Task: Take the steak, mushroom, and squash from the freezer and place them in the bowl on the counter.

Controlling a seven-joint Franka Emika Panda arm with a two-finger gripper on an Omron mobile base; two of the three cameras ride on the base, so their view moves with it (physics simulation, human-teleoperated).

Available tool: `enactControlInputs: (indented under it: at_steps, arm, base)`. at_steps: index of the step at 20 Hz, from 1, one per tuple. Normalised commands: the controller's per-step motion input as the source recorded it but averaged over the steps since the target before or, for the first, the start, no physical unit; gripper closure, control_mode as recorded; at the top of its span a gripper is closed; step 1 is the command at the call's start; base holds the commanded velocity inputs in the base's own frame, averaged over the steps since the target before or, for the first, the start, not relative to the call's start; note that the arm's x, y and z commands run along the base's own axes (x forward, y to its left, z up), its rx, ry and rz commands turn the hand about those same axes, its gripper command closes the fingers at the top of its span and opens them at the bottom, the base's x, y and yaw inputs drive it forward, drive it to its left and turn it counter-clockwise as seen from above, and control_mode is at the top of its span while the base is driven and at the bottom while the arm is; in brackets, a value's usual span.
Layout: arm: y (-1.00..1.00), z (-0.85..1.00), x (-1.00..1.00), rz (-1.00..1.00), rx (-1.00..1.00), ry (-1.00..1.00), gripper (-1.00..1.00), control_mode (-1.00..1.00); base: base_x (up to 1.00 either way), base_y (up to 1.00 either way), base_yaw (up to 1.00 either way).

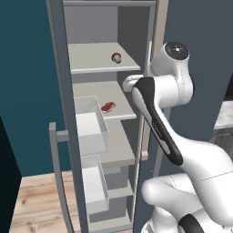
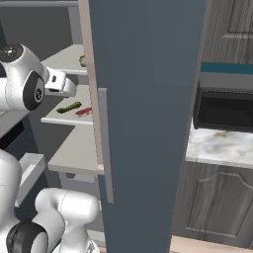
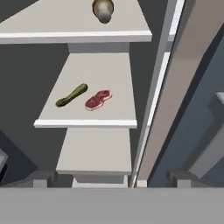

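Note:
The freezer (image 1: 102,27) stands open. On its upper shelf sits the mushroom (image 1: 117,58) (image 3: 103,8). One shelf lower, the dark green squash (image 3: 71,95) (image 2: 68,107) and the red steak (image 3: 98,99) (image 1: 108,107) (image 2: 83,112) lie side by side, the squash on the left in the hand view. My gripper (image 3: 110,179) hovers in front of the shelves, above and short of the steak. Its fingers (image 3: 39,179) are spread wide with nothing between them. The bowl is out of view.
The freezer's open door, with white bins (image 1: 91,129) and a grey bar handle (image 1: 58,173), hangs to the left. A tall blue-grey door panel (image 2: 148,99) stands close on the right. Beyond it a microwave (image 2: 225,109) rests on the marbled counter (image 2: 217,146).

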Motion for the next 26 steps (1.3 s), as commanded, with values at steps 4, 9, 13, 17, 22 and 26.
enactControlInputs:
  at_steps: [4, 9, 13, 17, 22, 26]
  arm:
    - [0.0, 0.39, 0.19, 0.0, 0.0, -0.01, -1.0, -1.0]
    - [0.27, 0.34, 0.21, 0.0, -0.01, -0.09, -1.0, -1.0]
    - [0.24, 0.2, 0.45, 0.0, -0.02, -0.1, -1.0, -1.0]
    - [0.11, 0.07, 0.53, 0.0, -0.01, -0.02, -1.0, -1.0]
    - [0.13, 0.01, 0.58, 0.0, -0.04, 0.0, -1.0, -1.0]
    - [0.17, 0.0, 0.54, 0.0, -0.05, 0.0, -1.0, -1.0]
  base:
    - [0.0, 0.0, 0.0]
    - [0.0, 0.0, 0.0]
    - [0.0, 0.0, 0.0]
    - [0.0, 0.0, 0.0]
    - [0.0, 0.0, 0.0]
    - [0.0, 0.0, 0.0]
